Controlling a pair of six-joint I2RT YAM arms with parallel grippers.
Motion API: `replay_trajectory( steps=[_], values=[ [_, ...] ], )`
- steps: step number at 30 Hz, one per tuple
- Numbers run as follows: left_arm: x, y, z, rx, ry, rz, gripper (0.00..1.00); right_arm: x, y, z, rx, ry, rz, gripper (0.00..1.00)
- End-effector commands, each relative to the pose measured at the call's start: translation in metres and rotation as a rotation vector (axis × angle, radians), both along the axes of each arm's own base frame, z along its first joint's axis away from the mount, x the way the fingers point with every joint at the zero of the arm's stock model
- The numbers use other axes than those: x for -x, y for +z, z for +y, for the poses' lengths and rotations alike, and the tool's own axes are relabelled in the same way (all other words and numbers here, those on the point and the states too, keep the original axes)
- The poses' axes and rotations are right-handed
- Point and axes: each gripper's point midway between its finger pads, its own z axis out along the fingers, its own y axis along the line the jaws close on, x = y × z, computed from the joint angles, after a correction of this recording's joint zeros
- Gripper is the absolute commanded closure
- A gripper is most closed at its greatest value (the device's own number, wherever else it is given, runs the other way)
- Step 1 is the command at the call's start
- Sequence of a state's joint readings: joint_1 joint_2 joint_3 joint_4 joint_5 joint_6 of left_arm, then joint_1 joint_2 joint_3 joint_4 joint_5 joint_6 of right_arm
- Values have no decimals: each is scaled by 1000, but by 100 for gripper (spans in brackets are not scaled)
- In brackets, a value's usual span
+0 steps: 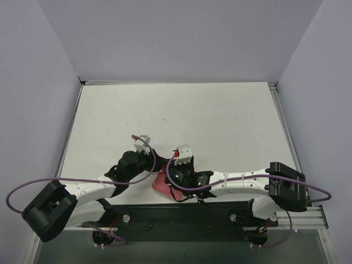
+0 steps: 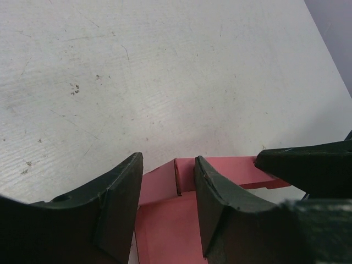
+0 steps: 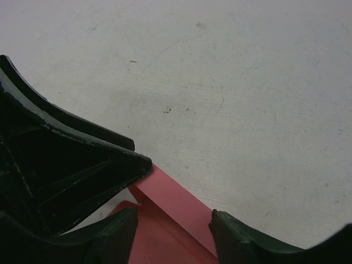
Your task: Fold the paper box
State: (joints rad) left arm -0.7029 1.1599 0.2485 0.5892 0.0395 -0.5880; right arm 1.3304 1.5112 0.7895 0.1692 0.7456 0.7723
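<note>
The pink-red paper box (image 1: 160, 184) lies near the table's front edge, mostly covered by both wrists. In the left wrist view its flat base (image 2: 165, 220) spreads under my left gripper (image 2: 168, 160). That gripper is open, and two raised flaps meet at a corner between its fingers. A finger of the other gripper (image 2: 308, 170) reaches in over the box's long side flap. In the right wrist view my right gripper (image 3: 173, 213) is open, astride a raised flap of the box (image 3: 176, 198). The left gripper's finger (image 3: 71, 170) touches that flap's end.
The white table (image 1: 176, 115) stretches away beyond the box, scuffed and speckled. Grey-lilac walls (image 1: 33, 82) close it in on the left, back and right. Purple cables (image 1: 33, 184) loop off both arms near the black base rail (image 1: 181, 214).
</note>
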Motion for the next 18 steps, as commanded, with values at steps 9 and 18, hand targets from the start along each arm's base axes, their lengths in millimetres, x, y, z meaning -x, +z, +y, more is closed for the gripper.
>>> replay_trajectory(
  steps=[9, 18],
  values=[
    [13, 1, 13, 2, -18, -75, 48, 33, 19, -25, -106, 1, 172, 34],
    [16, 1, 14, 8, -30, -81, 48, 33, 18, -43, -156, -80, 188, 38]
  ],
)
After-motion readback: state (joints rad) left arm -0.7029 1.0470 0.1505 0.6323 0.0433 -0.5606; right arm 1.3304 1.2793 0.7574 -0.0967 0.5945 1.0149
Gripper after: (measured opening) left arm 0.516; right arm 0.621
